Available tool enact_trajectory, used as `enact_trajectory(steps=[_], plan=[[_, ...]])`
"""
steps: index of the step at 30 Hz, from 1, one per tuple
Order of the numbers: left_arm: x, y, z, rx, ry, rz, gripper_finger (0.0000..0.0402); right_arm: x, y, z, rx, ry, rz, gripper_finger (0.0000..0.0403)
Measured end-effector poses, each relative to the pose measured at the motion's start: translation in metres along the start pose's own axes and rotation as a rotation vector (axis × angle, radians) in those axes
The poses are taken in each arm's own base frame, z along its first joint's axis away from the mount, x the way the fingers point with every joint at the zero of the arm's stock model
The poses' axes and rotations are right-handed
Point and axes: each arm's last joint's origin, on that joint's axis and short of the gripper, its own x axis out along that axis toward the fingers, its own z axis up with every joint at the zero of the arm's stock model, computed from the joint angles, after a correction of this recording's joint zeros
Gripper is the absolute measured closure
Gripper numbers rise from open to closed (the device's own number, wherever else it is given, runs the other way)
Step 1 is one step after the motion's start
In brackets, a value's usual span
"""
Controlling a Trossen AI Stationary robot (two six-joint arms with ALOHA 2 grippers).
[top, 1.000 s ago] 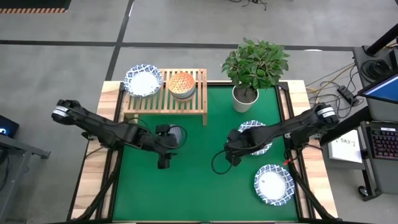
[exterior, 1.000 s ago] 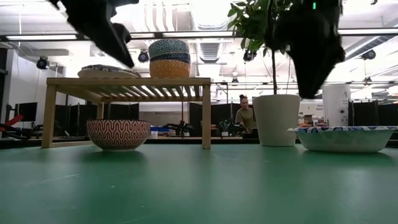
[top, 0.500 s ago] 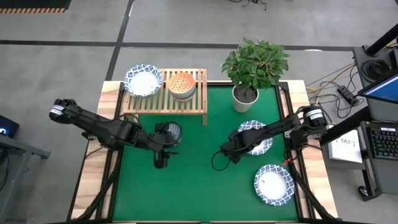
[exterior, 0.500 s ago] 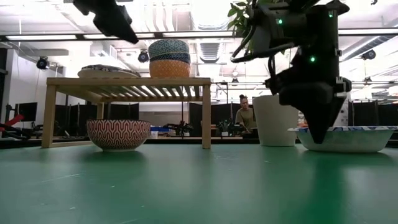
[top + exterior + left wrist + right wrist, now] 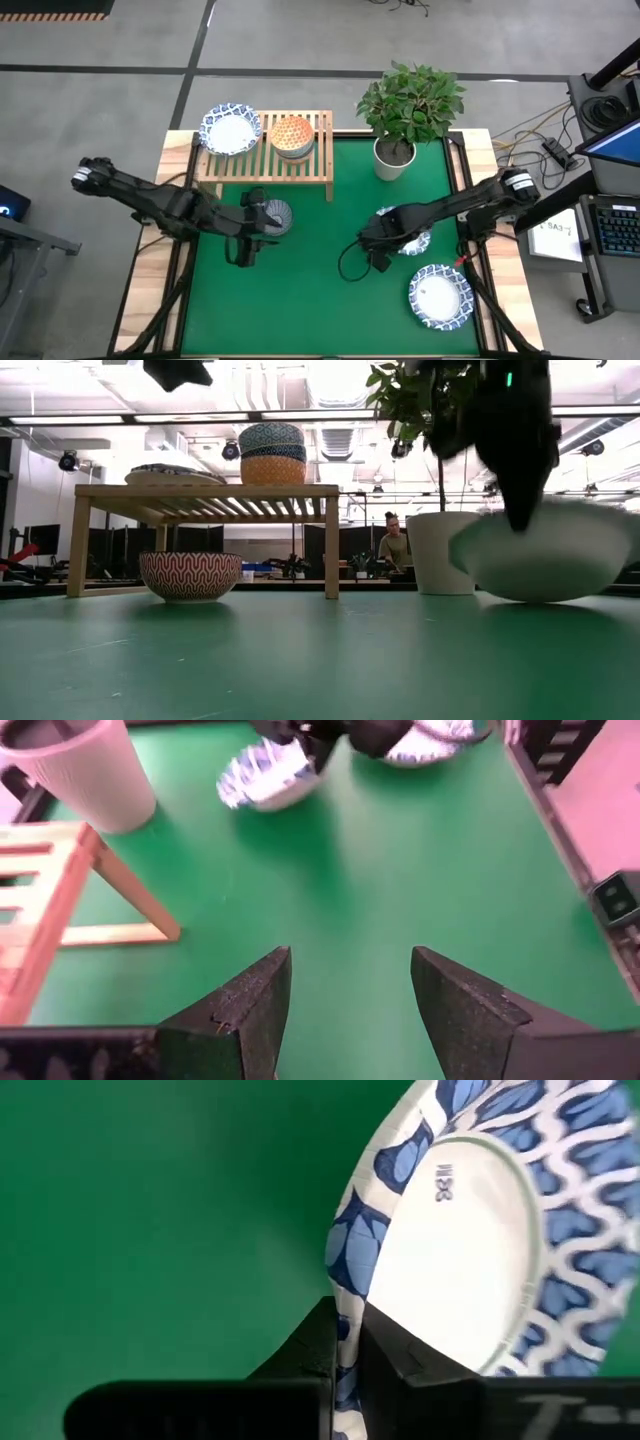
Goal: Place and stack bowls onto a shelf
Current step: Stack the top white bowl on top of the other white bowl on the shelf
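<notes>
My right gripper [image 5: 384, 240] is shut on a wide white bowl with a blue patterned rim [image 5: 411, 234], right of the table's middle; the bowl is tipped, its white underside [image 5: 548, 552] toward the near edge. My left gripper [image 5: 243, 256] hangs open above the green table, just near-left of a small red-orange bowl [image 5: 277, 215] that stands on its base. The light-wood shelf [image 5: 263, 160] at the far left carries a wide bowl [image 5: 231, 129] and a stack of small bowls [image 5: 292, 135]. A second wide bowl [image 5: 440, 297] lies near right. My right gripper pinches the bowl's rim [image 5: 343, 1342] on its left side, one finger on the inner face and one on the underside. The fingers [image 5: 520, 510] come from above, pointing down. The bowl is tilted with the held rim raised; whether its low side touches the table I cannot tell.
A white pot with a leafy plant [image 5: 395, 158] stands at the far edge, right of the shelf and close behind the held bowl. Open green table [image 5: 320, 300] lies between the arms and along the near edge. A person [image 5: 393, 547] sits far behind the table.
My right gripper has come down onto the wide bowl's left rim, shut on it and tipped the bowl up, its underside now turned toward the near edge. My left gripper, still open, has risen.
</notes>
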Motion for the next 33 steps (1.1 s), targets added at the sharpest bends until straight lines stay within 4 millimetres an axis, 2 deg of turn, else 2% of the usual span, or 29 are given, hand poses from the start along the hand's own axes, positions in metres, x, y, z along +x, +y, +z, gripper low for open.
enact_trajectory(steps=[7, 11, 15, 18, 22, 26, 30, 33], plan=[[-0.029, 0.0, 0.004, -0.01, -0.138, 0.023, 0.0215, -0.067, 0.025, -0.012, -0.194, -0.13, 0.231, 0.039], [-0.041, -0.002, 0.007, -0.032, -0.223, 0.028, 0.0219, -0.106, 0.044, -0.019, -0.405, -0.272, 0.36, 0.0391], [-0.056, -0.006, 0.011, -0.062, -0.31, -0.028, 0.0222, -0.143, 0.065, -0.016, -0.652, -0.563, 0.496, 0.0391], [-0.069, -0.009, 0.015, -0.039, -0.391, -0.066, 0.0222, -0.164, 0.074, -0.008, -0.794, -0.829, 0.483, 0.0391], [-0.083, -0.009, 0.018, 0.027, -0.478, -0.086, 0.0222, -0.184, 0.078, 0.009, -0.895, -1.146, 0.349, 0.0391], [-0.102, -0.001, 0.018, 0.057, -0.547, -0.055, 0.0222, -0.196, 0.073, 0.034, -0.91, -1.369, 0.225, 0.0391], [-0.128, 0.012, 0.013, 0.075, -0.63, -0.025, 0.0222, -0.194, 0.063, 0.07, -0.885, -1.483, 0.109, 0.0391], [-0.148, 0.023, 0.007, 0.074, -0.697, -0.003, 0.0222, -0.187, 0.054, 0.1, -0.863, -1.5, 0.025, 0.0391]])
